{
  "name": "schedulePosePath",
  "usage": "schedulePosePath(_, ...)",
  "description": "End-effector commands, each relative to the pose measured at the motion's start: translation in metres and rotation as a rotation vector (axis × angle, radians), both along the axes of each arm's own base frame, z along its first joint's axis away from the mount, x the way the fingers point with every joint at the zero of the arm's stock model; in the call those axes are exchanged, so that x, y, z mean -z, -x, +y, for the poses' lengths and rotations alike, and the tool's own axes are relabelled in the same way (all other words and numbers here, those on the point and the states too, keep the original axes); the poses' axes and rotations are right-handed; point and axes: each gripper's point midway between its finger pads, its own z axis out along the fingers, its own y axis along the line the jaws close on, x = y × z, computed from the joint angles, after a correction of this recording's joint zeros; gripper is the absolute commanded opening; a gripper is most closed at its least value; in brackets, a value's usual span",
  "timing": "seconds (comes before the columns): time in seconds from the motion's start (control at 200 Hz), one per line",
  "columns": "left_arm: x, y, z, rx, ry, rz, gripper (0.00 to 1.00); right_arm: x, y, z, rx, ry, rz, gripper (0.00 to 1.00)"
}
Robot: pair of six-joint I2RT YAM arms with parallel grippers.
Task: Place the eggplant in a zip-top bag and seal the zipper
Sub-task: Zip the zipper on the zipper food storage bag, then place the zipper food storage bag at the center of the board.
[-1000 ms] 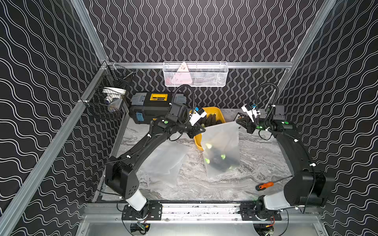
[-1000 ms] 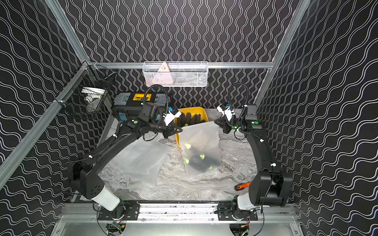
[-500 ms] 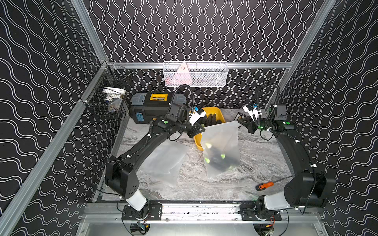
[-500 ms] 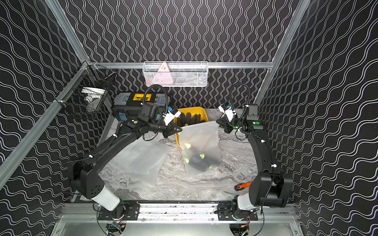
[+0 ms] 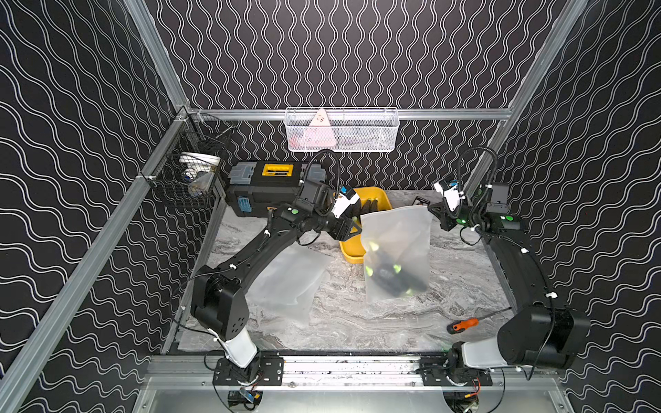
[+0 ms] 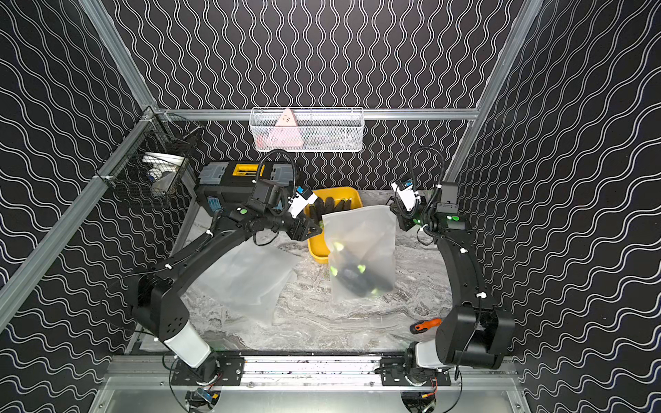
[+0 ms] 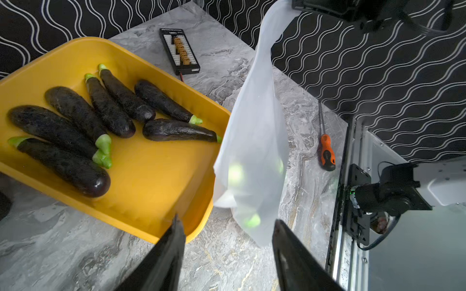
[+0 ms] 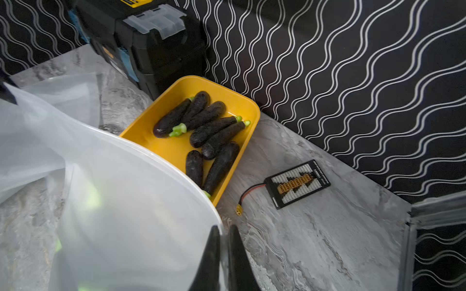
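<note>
Pinches the upper corner of the zip-top bag (image 5: 393,232) with the right gripper (image 8: 223,231), jaws closed on the plastic. Stands with the left gripper (image 7: 226,219) just beside the bag's other edge, jaws apart, gripping nothing. Shows dark eggplant (image 5: 388,279) low inside the hanging bag, more lying in the yellow tray (image 7: 151,181) behind

- Toolbox (image 5: 264,195): yellow label (image 5: 277,170) on top, lettering too small for me to read.
- Connector board (image 7: 179,51): white print along edge, illegible.
- Pink triangle (image 5: 317,131) in wire basket (image 5: 375,134): marks unreadable.
</note>
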Motion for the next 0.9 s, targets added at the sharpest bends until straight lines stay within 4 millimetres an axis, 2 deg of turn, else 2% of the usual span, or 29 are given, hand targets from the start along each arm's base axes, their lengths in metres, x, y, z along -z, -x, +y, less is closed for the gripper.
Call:
schedulePosePath(0.0,-0.005,-0.011,0.003,-0.066,0.001,-0.015,0.61,-0.017,-0.014,-0.027,0.159,0.039,-0.061,0.05)
schedulePosePath(0.19,-0.003,-0.012,0.008,-0.096,0.0,-0.022,0.63,-0.034,-0.023,-0.087,0.426,0.08,-0.095,0.07)
schedulePosePath(0.275,-0.002,-0.011,0.009,-0.102,-0.001,-0.02,0.63,-0.043,-0.018,-0.118,0.577,0.081,-0.094,0.07)
schedulePosePath(0.355,-0.003,-0.011,0.009,-0.106,0.006,-0.018,0.63,-0.04,-0.012,-0.139,0.684,0.091,-0.079,0.08)
schedulePosePath(0.425,-0.004,-0.012,0.007,-0.107,0.018,-0.018,0.63,-0.032,-0.009,-0.16,0.788,0.102,-0.059,0.1)
schedulePosePath(0.535,-0.007,-0.013,0.005,-0.109,0.034,-0.011,0.63,-0.02,-0.001,-0.205,0.999,0.103,-0.037,0.1)
schedulePosePath(0.62,-0.007,-0.012,0.005,-0.108,0.035,-0.009,0.63,-0.011,0.001,-0.227,1.092,0.09,-0.051,0.11)
schedulePosePath(0.721,-0.007,-0.011,0.006,-0.111,0.042,-0.01,0.64,0.01,-0.003,-0.248,1.174,0.095,-0.033,0.12)
schedulePosePath(0.816,-0.003,-0.01,0.005,-0.111,0.041,0.001,0.64,0.037,-0.01,-0.258,1.214,0.114,0.022,0.13)
schedulePosePath(0.896,-0.001,-0.009,0.005,-0.113,0.042,0.005,0.64,0.058,-0.015,-0.26,1.226,0.107,0.051,0.24)
